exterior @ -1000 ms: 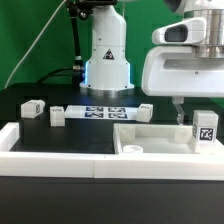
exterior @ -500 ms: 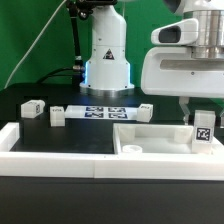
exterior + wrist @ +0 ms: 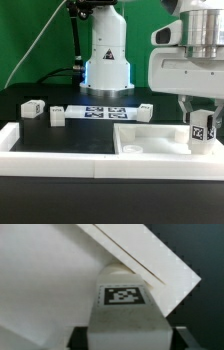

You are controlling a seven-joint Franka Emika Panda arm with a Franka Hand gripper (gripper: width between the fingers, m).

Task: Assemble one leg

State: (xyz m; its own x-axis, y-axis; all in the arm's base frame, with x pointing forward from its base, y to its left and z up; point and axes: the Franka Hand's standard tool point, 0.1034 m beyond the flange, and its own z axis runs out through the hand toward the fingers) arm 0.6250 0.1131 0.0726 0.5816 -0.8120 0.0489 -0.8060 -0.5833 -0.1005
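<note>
My gripper [image 3: 199,112] is at the exterior view's right, shut on a white leg [image 3: 201,133] with a black-and-white tag, held upright over the right corner of the white panel [image 3: 150,142]. In the wrist view the leg [image 3: 124,303] fills the middle between my fingers [image 3: 80,338], its far end at the panel's raised edge [image 3: 150,258]. Three more legs lie on the black table: one at the far left [image 3: 31,108], one beside it [image 3: 56,116], one near the middle [image 3: 145,110].
The marker board [image 3: 100,111] lies flat behind the panel. A white rail [image 3: 60,150] runs along the table's front. The robot's base [image 3: 106,60] stands at the back.
My gripper has closed on the leg and turned, staying over the panel's right corner. The other parts have not moved.
</note>
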